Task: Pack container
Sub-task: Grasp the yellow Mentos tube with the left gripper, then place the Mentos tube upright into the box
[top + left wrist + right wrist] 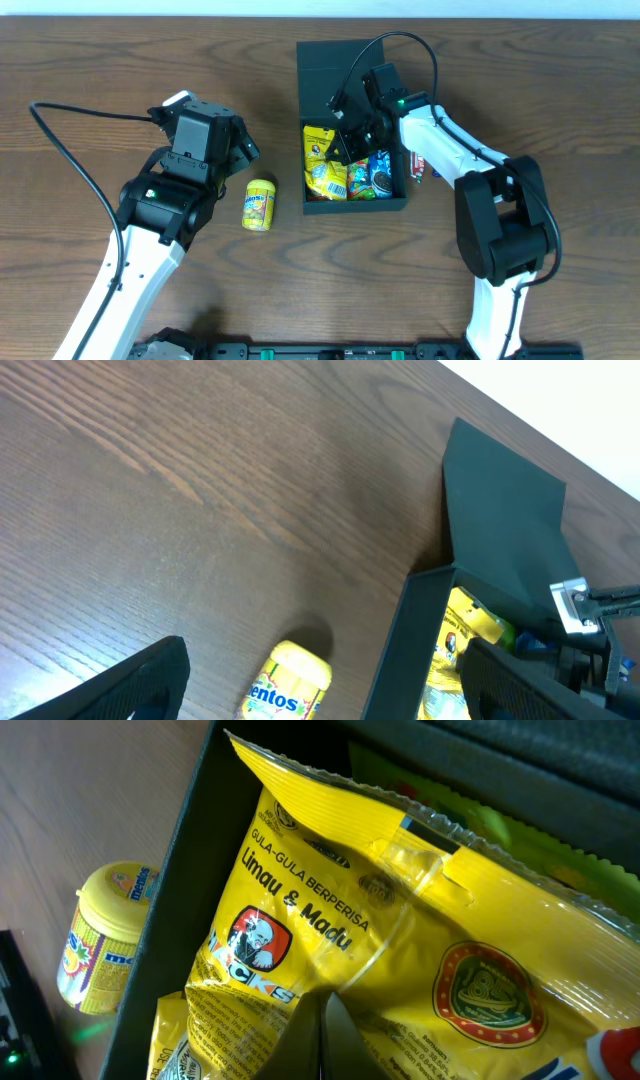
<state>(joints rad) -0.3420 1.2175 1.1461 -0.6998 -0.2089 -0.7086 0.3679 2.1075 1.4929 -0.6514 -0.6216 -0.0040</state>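
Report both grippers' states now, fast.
Left gripper: open, holding nothing.
Right gripper: shut, down on the yellow packet; whether it grips it cannot be told.

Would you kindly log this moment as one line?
right claw: over yellow snack packets in dark green matte box | left claw: open, near yellow plastic bottle

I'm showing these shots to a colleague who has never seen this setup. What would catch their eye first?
Bright yellow snack packets fill the dark green container at the middle of the table, with the right gripper reaching down into it. Just left of the container, a yellow Mentos bottle stands upright on the wooden table.
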